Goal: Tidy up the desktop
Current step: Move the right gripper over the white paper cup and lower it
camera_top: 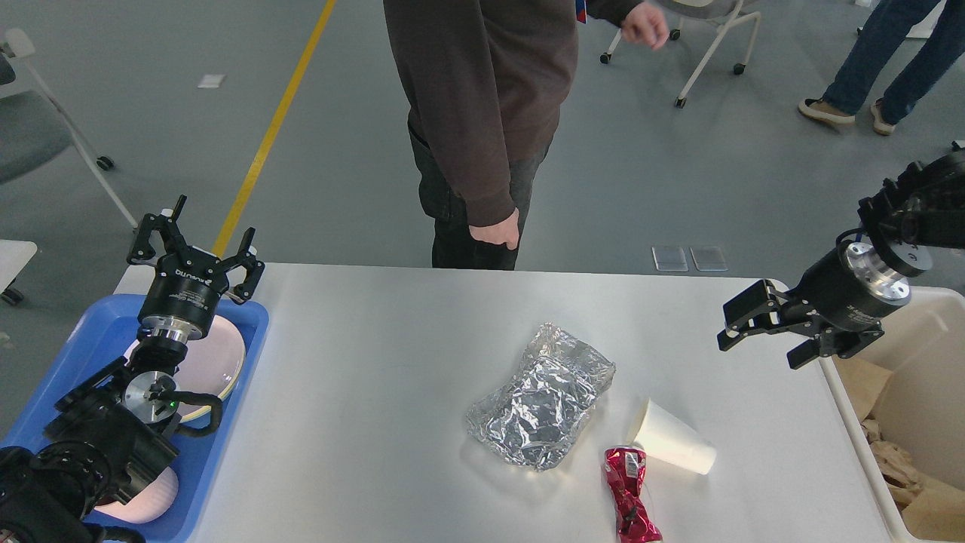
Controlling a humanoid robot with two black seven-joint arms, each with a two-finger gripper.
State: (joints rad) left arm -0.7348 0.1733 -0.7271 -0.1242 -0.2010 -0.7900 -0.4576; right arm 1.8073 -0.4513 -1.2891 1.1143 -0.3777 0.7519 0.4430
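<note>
The white desktop (pixel 377 392) fills the middle of the head view. On it lie a crumpled silver foil sheet (pixel 541 396), a white paper cup (pixel 671 437) on its side, and a crushed red can (pixel 629 494) near the front edge. My left gripper (pixel 194 241) stands open and empty above the blue tray's far end. My right gripper (pixel 761 339) hangs open and empty over the desktop's right side, up and to the right of the cup.
A blue tray (pixel 226 437) at the left holds pink plates (pixel 219 362). A cream bin (pixel 927 317) with brown paper stands at the right edge. A person (pixel 482 113) stands at the table's far side; rolling chairs and another person's legs are behind.
</note>
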